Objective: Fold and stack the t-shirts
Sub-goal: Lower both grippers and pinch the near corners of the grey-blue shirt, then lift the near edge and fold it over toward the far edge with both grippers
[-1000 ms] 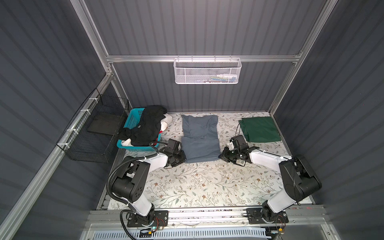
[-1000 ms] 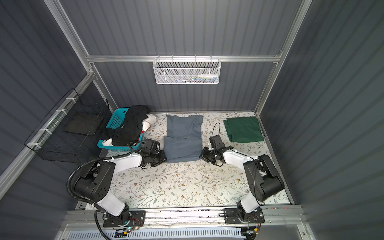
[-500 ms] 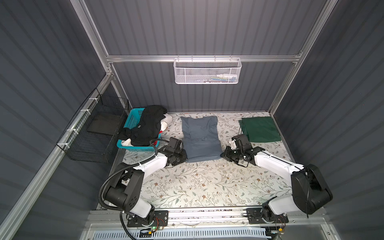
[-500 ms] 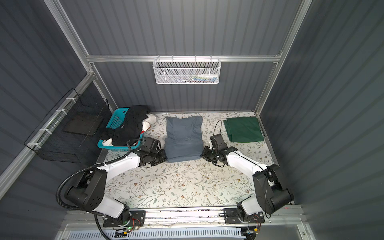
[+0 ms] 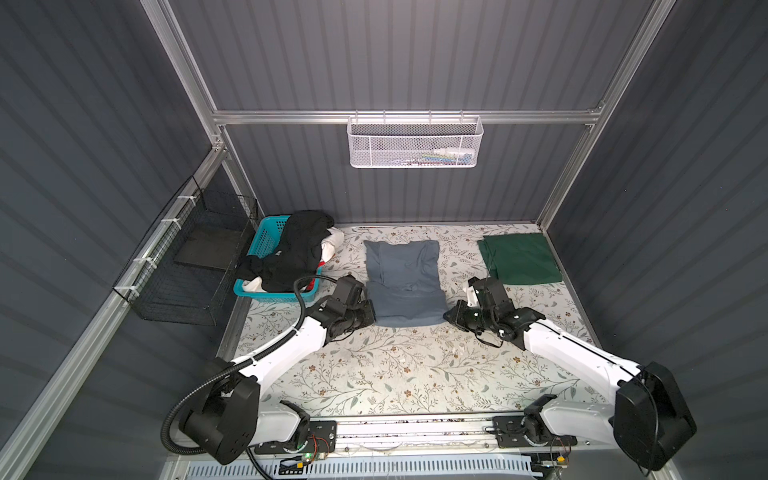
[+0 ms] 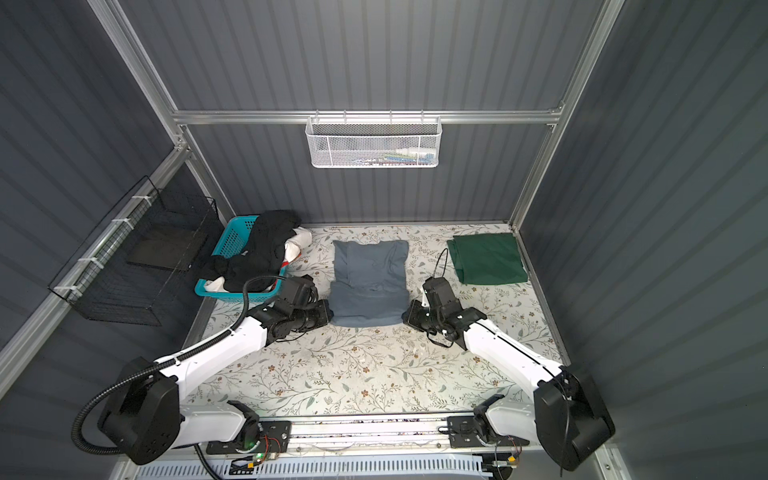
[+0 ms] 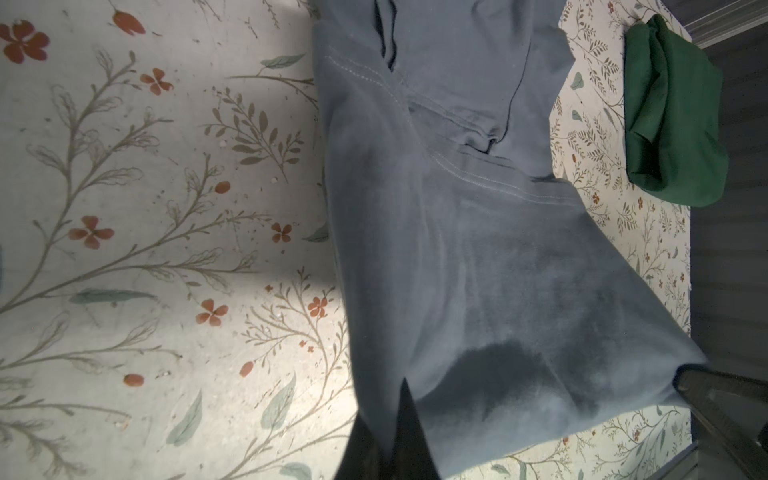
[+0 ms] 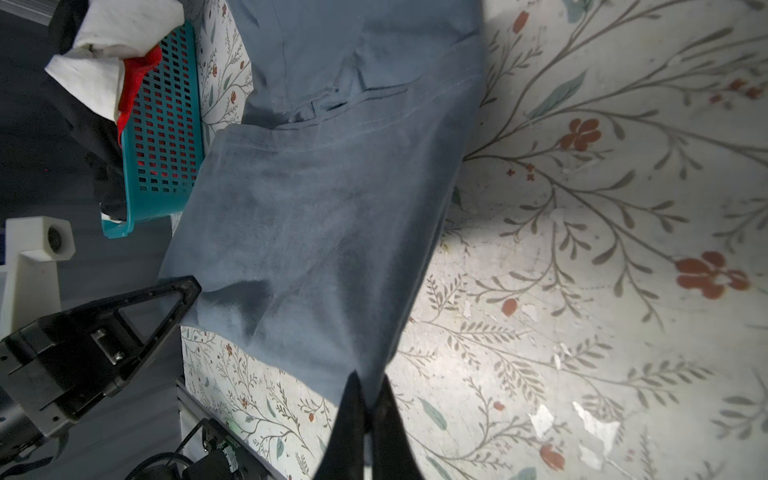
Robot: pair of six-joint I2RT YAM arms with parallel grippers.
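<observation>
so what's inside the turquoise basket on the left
A black t-shirt is heaped over the turquoise basket, spilling over its rim. White cloth and a bit of red cloth poke out beside it. Whatever lies beneath the pile is covered.

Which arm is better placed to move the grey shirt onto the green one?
Right, probably. The left tool and right tool each pinch a near corner of the grey shirt, but the green shirt lies on the right arm's side; the left would cross over.
</observation>
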